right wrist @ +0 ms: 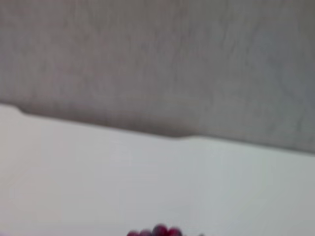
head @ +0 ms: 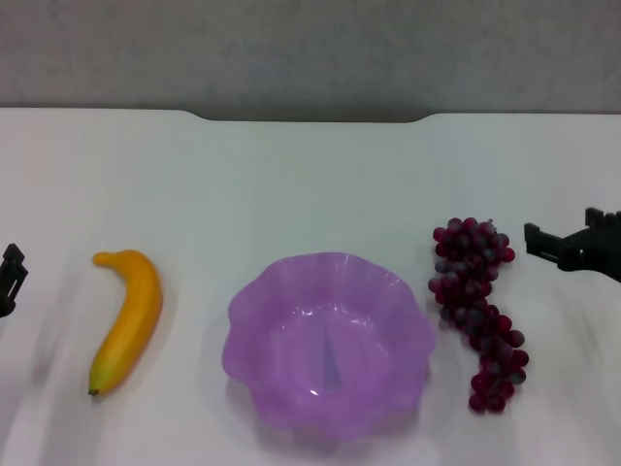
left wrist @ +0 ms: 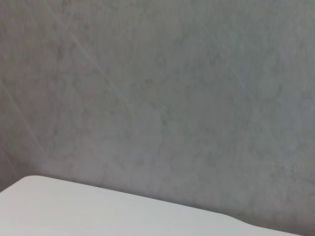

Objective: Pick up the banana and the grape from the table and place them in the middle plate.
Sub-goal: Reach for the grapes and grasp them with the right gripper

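White tabletop [head: 310,175] fills the head view, its far edge notched, with a grey wall [head: 310,49] behind it. Middle plate [head: 247,330], translucent light purple with a wavy scalloped rim, sits near the front centre of the tabletop; nothing lies inside it. Banana [head: 131,318] lies flat on the tabletop to the plate's left, apart from the rim, curved, with its dark-green tip toward the near edge and its other end pointing away. Grape [head: 477,311], a long dark red-purple bunch, lies on the tabletop just right of the plate, its near-side berries close to the scalloped rim; whether they touch it cannot be told. Right gripper [head: 572,248] enters at the right edge of the head view, black, near the far end of the grape bunch but apart from it, holding nothing; its fingers are wide open. Left gripper [head: 10,277] shows only as a small black part at the left edge, well apart from the banana; its opening cannot be told. Right wrist view catches the top few berries of the grape [right wrist: 157,231] against the tabletop. Left wrist view shows only a tabletop corner and the wall.
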